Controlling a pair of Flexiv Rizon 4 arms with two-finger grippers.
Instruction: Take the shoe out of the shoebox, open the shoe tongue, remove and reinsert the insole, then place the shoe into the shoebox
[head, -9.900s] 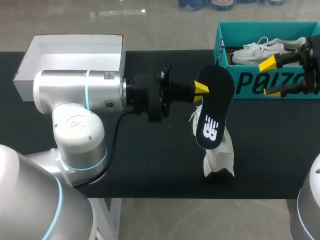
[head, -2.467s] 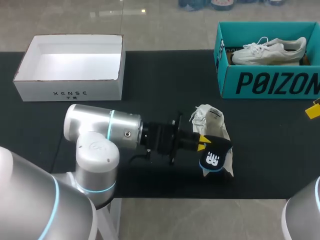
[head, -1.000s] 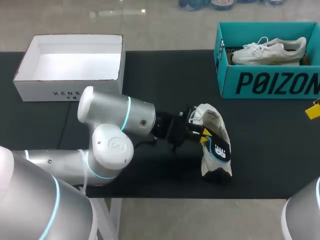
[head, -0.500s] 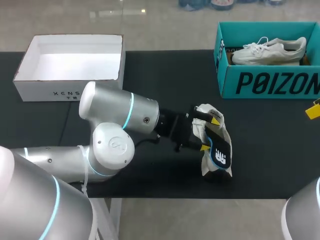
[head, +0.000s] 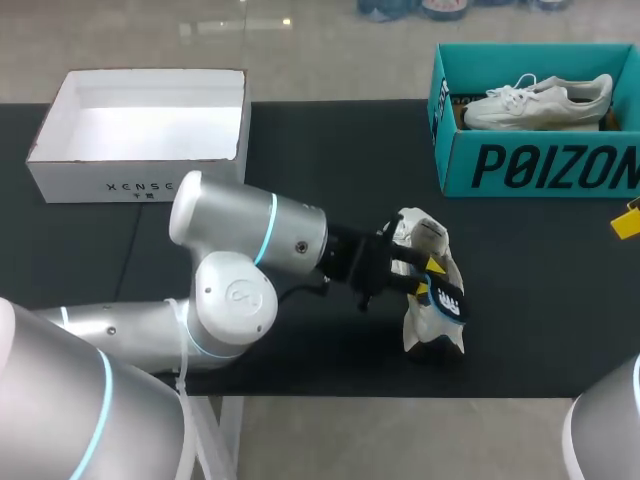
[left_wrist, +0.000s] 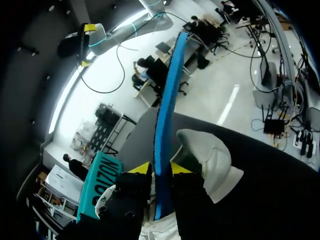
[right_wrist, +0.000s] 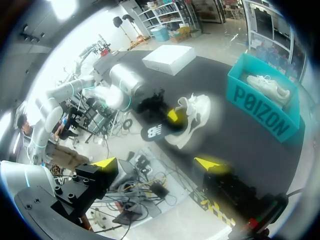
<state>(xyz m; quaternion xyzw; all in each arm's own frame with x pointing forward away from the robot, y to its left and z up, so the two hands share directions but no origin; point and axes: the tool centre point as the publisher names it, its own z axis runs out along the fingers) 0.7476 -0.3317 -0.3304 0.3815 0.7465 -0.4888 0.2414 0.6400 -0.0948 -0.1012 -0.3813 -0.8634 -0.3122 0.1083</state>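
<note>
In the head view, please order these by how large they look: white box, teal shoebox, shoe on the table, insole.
1. The white box and the teal shoebox: about alike; the teal one runs past the picture's edge, so unranked.
2. The shoe on the table.
3. The insole, only partly showing.

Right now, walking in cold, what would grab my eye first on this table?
The big silver left arm over the black table, its left gripper pinching a black insole at a white shoe near the front edge. Next, the bright teal shoebox at the far right with a second white shoe inside, and an open white box at the far left.
</note>
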